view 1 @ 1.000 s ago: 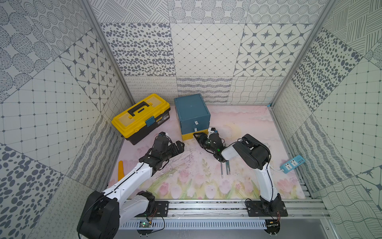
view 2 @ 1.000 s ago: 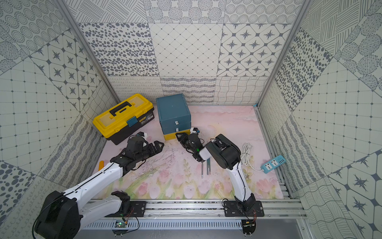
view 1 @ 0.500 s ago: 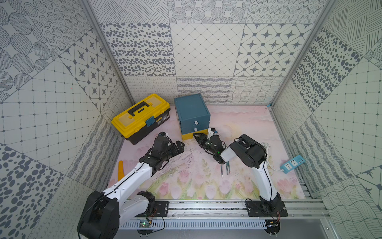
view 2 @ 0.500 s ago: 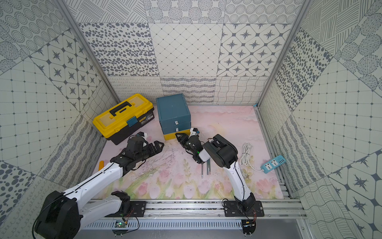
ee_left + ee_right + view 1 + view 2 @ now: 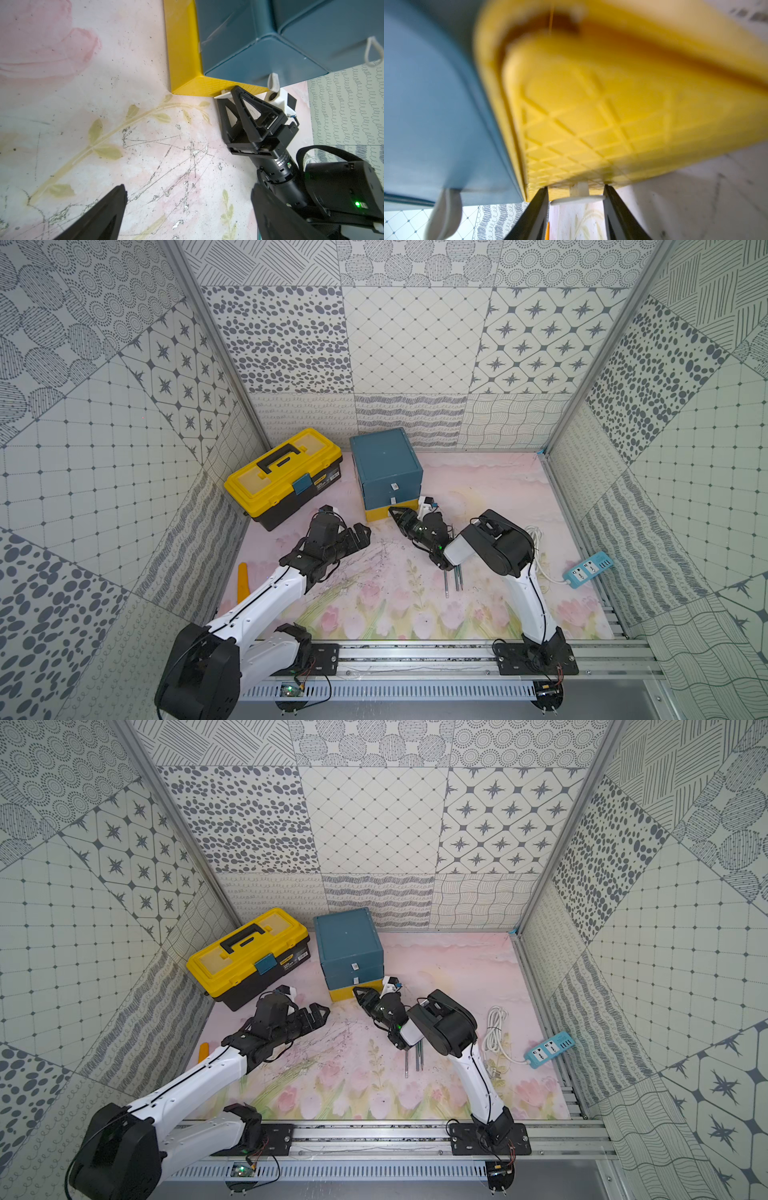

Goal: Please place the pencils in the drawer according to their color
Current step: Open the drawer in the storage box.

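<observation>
Two black jaws of the right claw point(image 5: 575, 187) straddle the white tab point(image 5: 577, 199) on the yellow bottom drawer point(image 5: 591, 108); whether they pinch it yet I cannot tell. The step looks like opening it: clamp, then pull straight out. Empty, the left claw point(image 5: 188, 187) hangs wide open. Three pencils point(image 5: 456, 578) lie on the bench point(image 5: 374, 614), lower centre of a top view, long axes running up-down the frame, tips too small to read.

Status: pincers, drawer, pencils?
Left pincer open, empty, over mat. Right pincer straddles white tab of yellow drawer; grip unconfirmed. Pencils on mat, ends hidden under right arm.
</observation>
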Controlling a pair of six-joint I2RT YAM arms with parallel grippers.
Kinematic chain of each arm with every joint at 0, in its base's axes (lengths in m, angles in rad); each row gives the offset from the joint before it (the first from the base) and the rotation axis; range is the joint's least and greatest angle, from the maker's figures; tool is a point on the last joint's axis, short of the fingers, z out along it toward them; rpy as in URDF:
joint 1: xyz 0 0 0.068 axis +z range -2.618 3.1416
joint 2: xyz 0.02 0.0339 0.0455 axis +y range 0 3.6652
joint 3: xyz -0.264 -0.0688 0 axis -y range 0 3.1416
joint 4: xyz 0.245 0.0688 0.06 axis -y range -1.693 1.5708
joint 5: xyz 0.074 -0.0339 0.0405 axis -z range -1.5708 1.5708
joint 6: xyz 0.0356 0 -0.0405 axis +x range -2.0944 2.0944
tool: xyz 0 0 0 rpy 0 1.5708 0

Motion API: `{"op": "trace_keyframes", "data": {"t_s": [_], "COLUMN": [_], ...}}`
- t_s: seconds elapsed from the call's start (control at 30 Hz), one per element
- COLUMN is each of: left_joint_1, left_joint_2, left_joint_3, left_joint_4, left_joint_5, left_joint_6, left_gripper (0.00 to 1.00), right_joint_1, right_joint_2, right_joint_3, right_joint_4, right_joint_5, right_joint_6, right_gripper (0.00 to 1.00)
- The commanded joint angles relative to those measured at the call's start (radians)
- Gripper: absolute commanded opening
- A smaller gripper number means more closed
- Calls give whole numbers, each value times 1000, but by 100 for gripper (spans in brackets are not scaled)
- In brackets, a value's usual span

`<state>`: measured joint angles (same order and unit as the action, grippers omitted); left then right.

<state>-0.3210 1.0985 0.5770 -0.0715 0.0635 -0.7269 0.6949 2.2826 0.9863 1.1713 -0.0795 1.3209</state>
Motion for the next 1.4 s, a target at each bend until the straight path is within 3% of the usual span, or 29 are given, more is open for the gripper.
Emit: {"op": "trace_keyframes", "data": {"t_s": [0.0, 0.5, 1.37], "left_joint_1": [4, 3, 3], "left_joint_2": [1, 3, 4], "left_joint_3": [6, 7, 4], "left_joint_4": [-8, -15, -6], "left_joint_5": [-8, -10, -10], "left_joint_6": [32, 38, 34], "left_gripper": [99, 99, 99], "right_joint_1": [-5, -4, 37], "right_joint_2": [17, 11, -93], "right_joint_3": [-3, -25, -216], "right_joint_4": [75, 68, 106], "right_joint_5": [5, 3, 33], "right_joint_6": [-17, -1, 15], "right_gripper": [46, 38, 35]}}
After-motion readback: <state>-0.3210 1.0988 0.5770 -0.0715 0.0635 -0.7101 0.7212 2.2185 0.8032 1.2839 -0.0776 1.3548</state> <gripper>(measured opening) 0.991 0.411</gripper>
